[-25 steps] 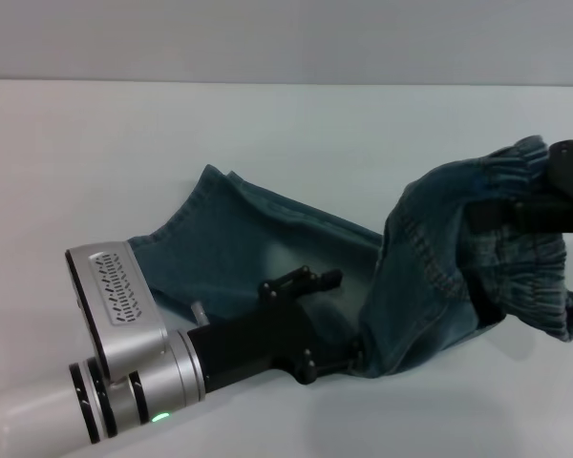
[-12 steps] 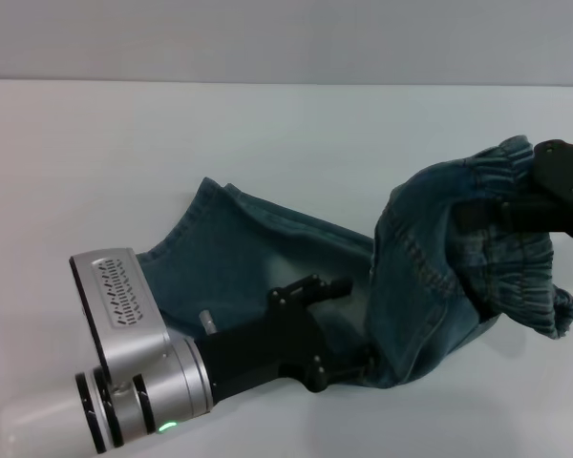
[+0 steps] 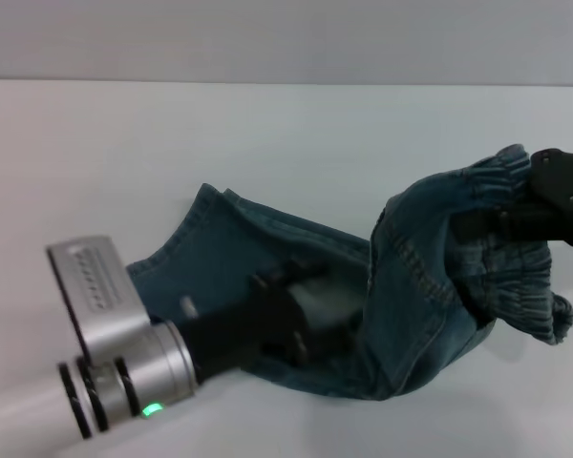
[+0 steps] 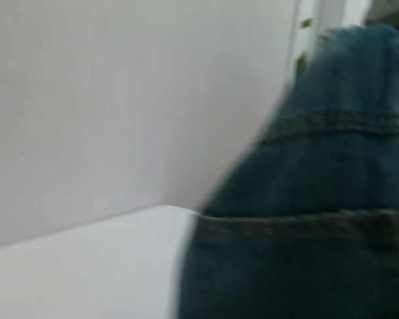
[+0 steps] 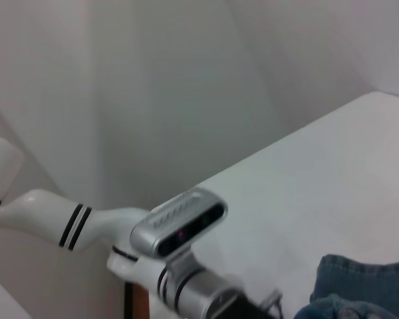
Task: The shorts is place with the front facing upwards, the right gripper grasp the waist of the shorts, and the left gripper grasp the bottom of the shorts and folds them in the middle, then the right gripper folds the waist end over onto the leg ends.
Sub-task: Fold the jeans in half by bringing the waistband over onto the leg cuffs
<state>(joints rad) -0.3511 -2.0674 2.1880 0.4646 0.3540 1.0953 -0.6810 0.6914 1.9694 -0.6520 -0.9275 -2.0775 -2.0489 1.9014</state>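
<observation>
Lifting waist of shorts (image 3: pixel 401 286) at right of frame: right gripper (image 3: pixel 540 215) clamped on it. Legs lie flat at centre on table (image 3: pixel 267 134). Left gripper (image 3: pixel 282 310) low over legs, blurred, grip unclear. Lengthwise fold looks done; waist-over-hems fold left.

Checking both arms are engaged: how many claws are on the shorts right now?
2. The right claw holds the raised waistband of the shorts; the left claw, blurred, is over the flat legs.
</observation>
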